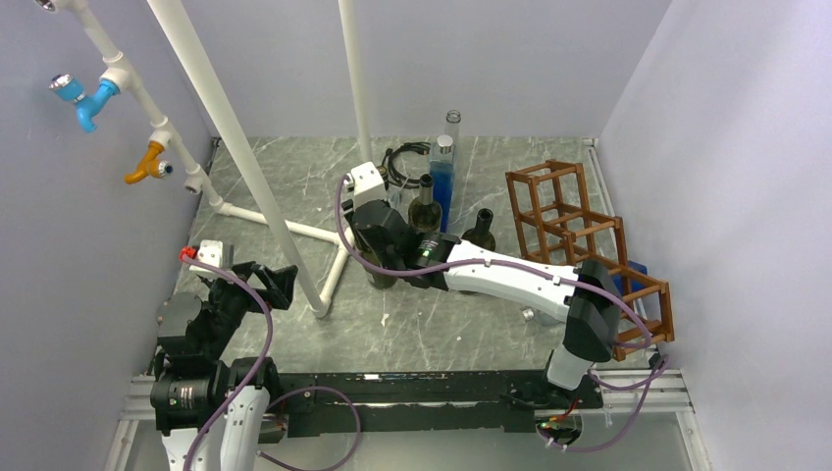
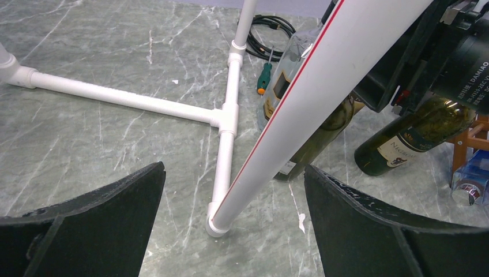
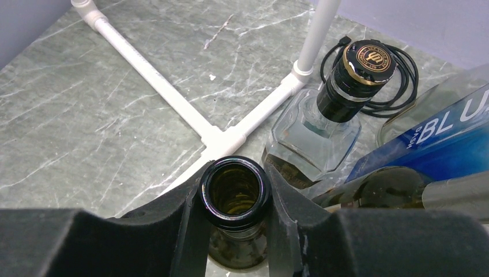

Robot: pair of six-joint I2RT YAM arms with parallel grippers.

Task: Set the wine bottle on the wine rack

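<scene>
- The right pincer (image 3: pixel 234 195) is clamped on the neck of the wine bottle (image 3: pixel 234 186), one pad on each side just under the open lip (dark glass, no cork in it).
- The bottle stands upright near the middle of the worktop (image 3: pixel 86 115), just beside the joint of the white pipe frame (image 3: pixel 173 86). Whether its base is clear of the surface, I cannot tell from here.
- The wine rack (image 1: pixel 564 228) sits over on the right side, well apart from the bottle, with the right arm's elbow close against it.
- The step in hand looks to me like adjusting the grip on the neck. The pads want to sit snug beneath the lip, so the glass cannot slip down through them.
- Then straight up first, I would say. A square clear bottle (image 3: pixel 314 138) and a blue bottle (image 3: pixel 427 141) stand just beside it, and a sideways pull would likely knock them.
- The carry should go slowly, as a bottle hung by its neck will probably swing. It will also need tipping over to lie in one of the rack's cells.
- The left pincer (image 2: pixel 233 173) hangs wide with nothing between its fingers, above the foot of the pipe frame. It is best left out of the way.
</scene>
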